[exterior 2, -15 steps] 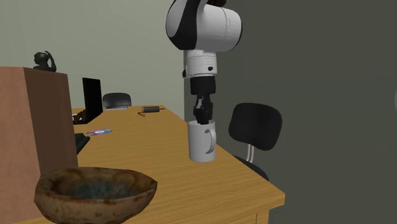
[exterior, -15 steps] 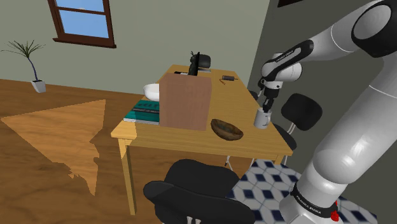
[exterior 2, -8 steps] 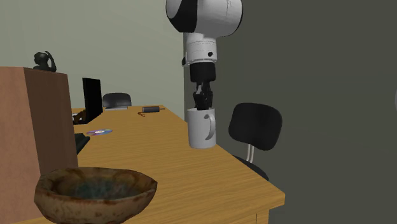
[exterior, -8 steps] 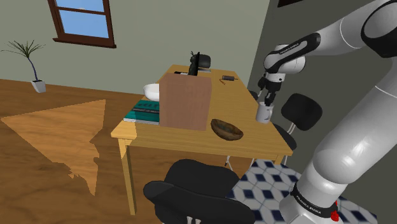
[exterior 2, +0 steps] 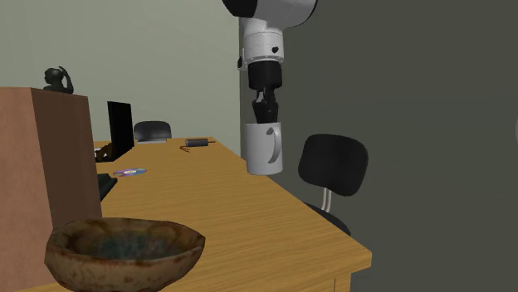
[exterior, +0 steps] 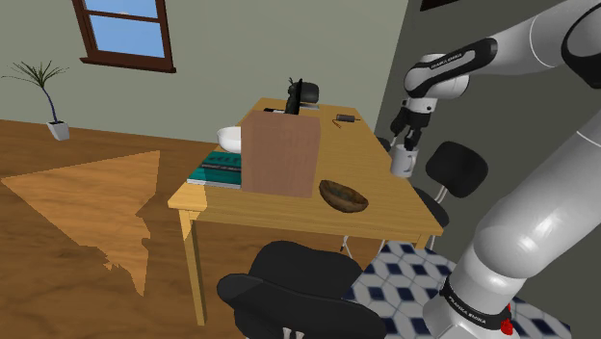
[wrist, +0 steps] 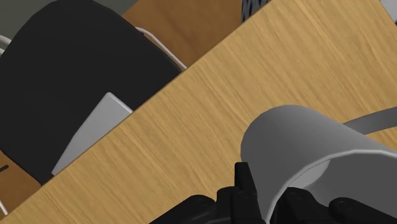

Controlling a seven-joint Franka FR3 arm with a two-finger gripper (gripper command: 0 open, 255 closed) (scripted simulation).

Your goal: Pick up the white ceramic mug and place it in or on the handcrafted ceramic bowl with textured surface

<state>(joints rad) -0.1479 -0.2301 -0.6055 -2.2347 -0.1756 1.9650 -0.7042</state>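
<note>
The claw [exterior 2: 266, 116] clasps the white mug [exterior 2: 265, 151] by its rim; it hangs directly below, clear of the table [exterior 2: 249, 228].

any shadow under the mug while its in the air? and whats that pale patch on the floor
Shoulder view: a paler wedge of light with a jagged edge lies on the wooden floor, and the table's near left corner has a paler patch too. Second exterior view: the mug hangs above the table with no shadow drawn beneath it. Wrist view: the mug looks grey, and the wood below it shows no shadow.
</note>
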